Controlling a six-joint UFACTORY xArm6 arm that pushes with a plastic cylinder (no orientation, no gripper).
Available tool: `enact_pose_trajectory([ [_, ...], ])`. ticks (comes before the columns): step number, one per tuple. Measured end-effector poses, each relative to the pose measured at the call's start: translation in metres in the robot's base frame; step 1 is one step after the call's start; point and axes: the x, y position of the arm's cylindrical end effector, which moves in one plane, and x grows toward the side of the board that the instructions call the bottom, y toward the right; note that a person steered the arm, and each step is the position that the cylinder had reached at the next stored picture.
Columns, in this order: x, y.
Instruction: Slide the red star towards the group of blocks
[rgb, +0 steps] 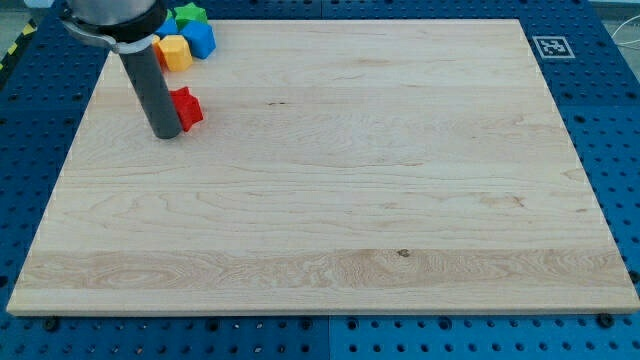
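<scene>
The red star (188, 107) lies on the wooden board (330, 180) near the view's top left, partly hidden by my rod. My tip (165, 133) rests on the board, touching the star's left and lower side. The group of blocks sits at the board's top left corner: a yellow block (175, 52), a blue block (201, 38) and a green block (188, 15), with a bit of red just left of the yellow one by the rod. The group lies a short way above the star, apart from it.
The board lies on a blue perforated table (610, 120). A black-and-white marker tag (551, 46) is on the table just right of the board's top right corner. The arm's dark body (110, 18) covers the top left edge.
</scene>
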Motion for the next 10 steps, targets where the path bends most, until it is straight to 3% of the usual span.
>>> enact_pose_trajectory([
  [4,0.001,0.047],
  [8,0.003,0.020],
  [10,-0.023,0.016],
])
